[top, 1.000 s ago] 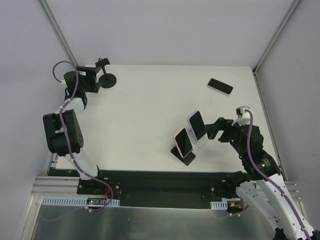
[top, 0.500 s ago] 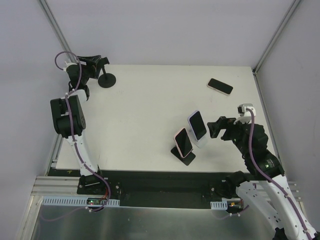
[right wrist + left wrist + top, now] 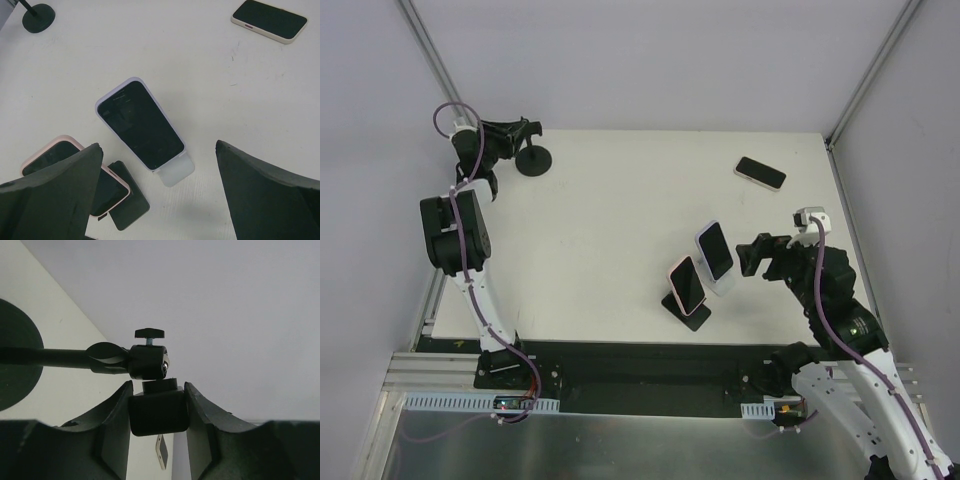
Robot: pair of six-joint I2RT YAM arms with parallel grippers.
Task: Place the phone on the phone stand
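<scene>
The black round-based phone stand [image 3: 533, 159] at the far-left corner is clamped by the left gripper [image 3: 158, 390]; the right gripper [image 3: 750, 256] is spread wide. The cream-cased phone [image 3: 760, 172], lying near the far-right corner, must probably be fetched next.

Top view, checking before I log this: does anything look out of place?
One phone lies flat by the far right edge, on no stand; two phones lean on stands mid-table. The spare stand sits in the far left corner, its head in the left claw.

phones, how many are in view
3: pink-cased phone on the black stand, white-cased phone on the white stand, third phone flat near the far right corner. None look hidden.
</scene>
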